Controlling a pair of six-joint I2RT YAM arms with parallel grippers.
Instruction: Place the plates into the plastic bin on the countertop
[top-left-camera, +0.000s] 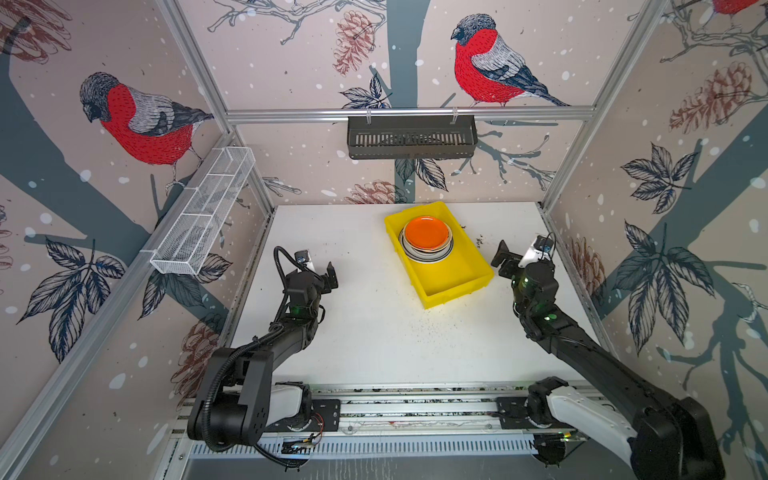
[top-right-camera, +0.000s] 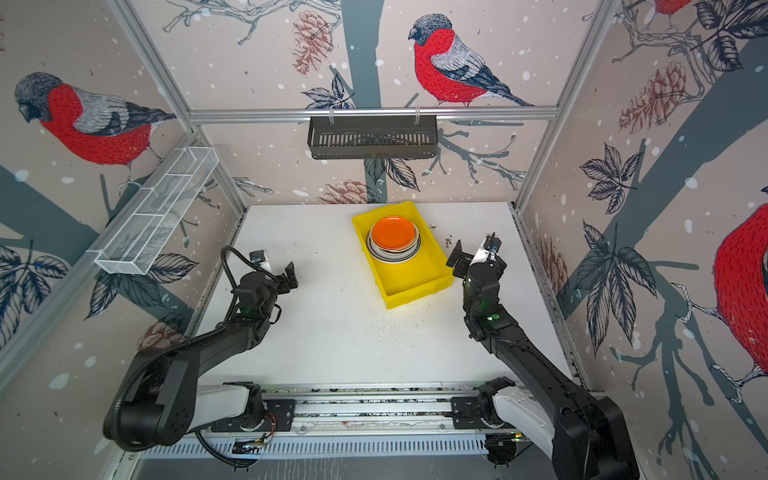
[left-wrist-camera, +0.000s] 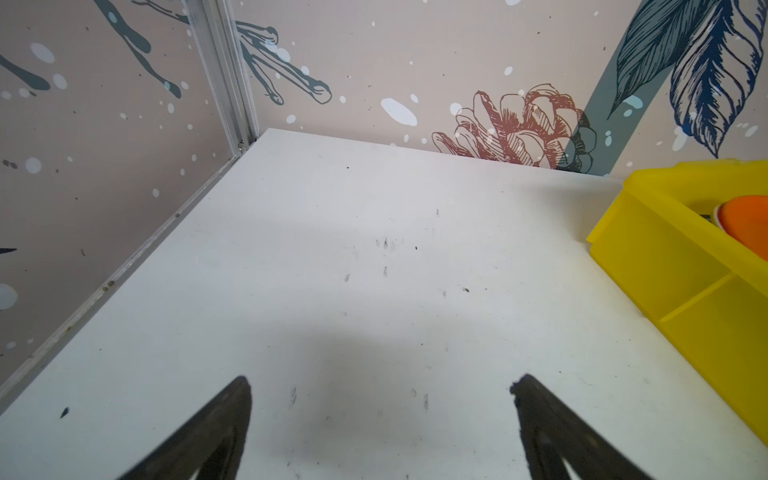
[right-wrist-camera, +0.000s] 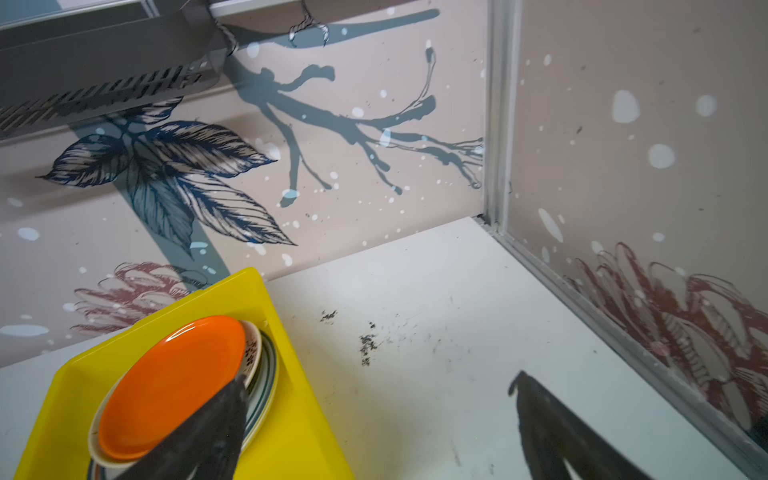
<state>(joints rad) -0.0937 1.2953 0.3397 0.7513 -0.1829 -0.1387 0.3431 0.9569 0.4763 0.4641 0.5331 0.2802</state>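
plates: one stack in the far half of the plastic bin, orange plate on top; none shows outside it.
bin: on the table, right of centre and toward the far edge, skewed to the table edges; near half bare.
left fingers: wide, empty, over bare table, well left of the bin.
right fingers: wide, empty, just right of the bin, not touching it.
risk 1: the stack is staggered, rims offset. A knock on the bin wall could slide the top plates.
risk 2: the right arm sits close to the bin's right wall. A low move left would likely catch the rim and drag the bin.
risk 3: the top plate looks about level with the rim, so the walls would hold it poorly.
surface: flat white, scuffed, dark crumbs right of the bin and specks by its near end.
room: bird and pinecone wallpaper, aluminium rails, black slotted shelf on the far wall, white wire-mesh basket on the left wall.
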